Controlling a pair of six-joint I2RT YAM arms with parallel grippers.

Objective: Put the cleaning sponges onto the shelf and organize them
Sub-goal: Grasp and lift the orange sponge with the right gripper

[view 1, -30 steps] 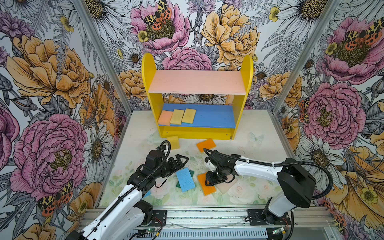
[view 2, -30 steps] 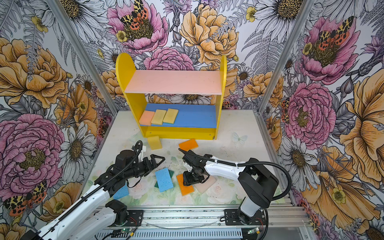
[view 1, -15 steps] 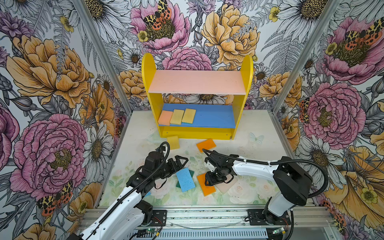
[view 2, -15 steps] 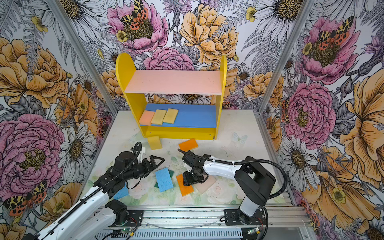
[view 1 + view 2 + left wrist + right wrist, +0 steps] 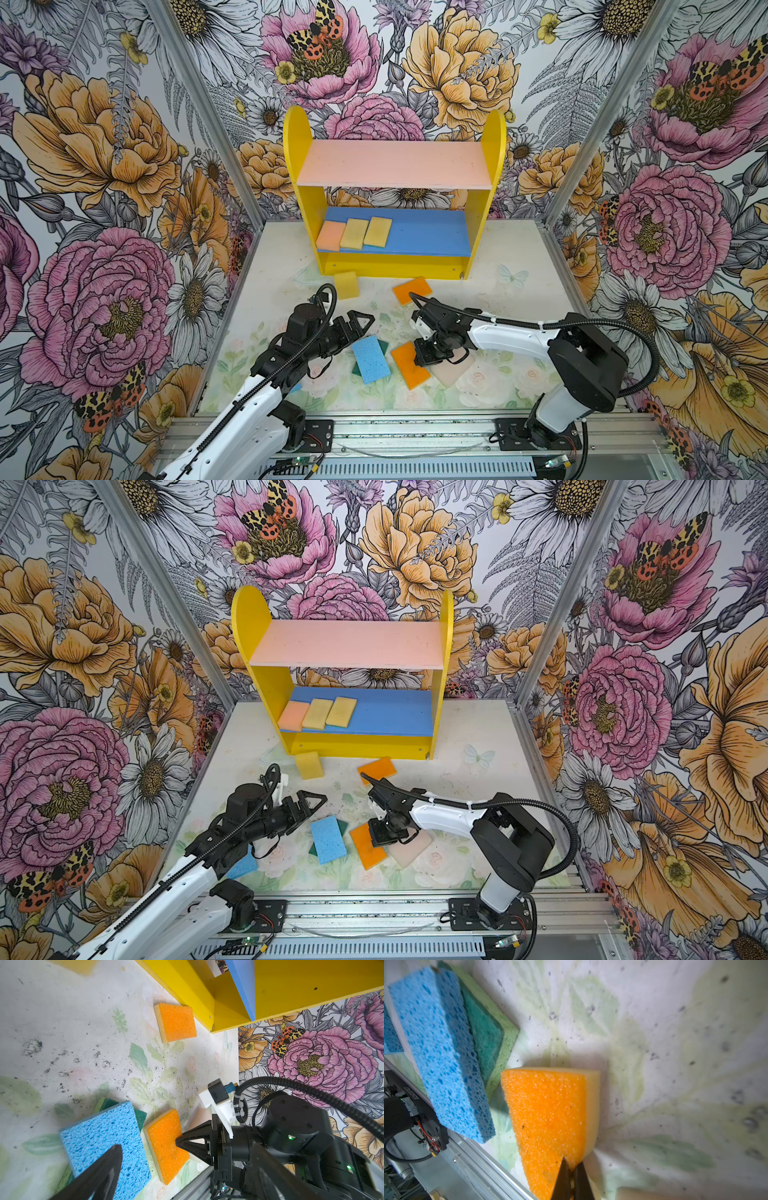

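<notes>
My right gripper (image 5: 571, 1165) is closed down hard on the orange sponge (image 5: 548, 1113). The jaws are nearly together and bite its long side edge, where the orange face meets the cream backing, so the slab fans out ahead of the fingertips with its long axis running across them. I judge it a thin bite in soft foam, one that could peel off on the lift. Just beside the gripper, on the side away from the other arm, lies a pale peach sponge (image 5: 451, 372), its near part hidden by the wrist. On the opposite side, close to the held piece, a blue sponge (image 5: 371, 359) lies slanted over a green sponge (image 5: 483, 1028). My left gripper (image 5: 360, 329) hangs above the blue one's far end with its jaws wide apart and nothing between them. Farther out from both grippers, a second orange sponge (image 5: 412, 290) and a yellow sponge (image 5: 346, 285) lie on the table at the foot of the shelf (image 5: 297, 166). Three sponges sit in a row at the left-arm end of its blue lower board (image 5: 428, 237). The bare stretch lies straight out ahead of the right gripper, so that arm is the better placed to carry its sponge there.
</notes>
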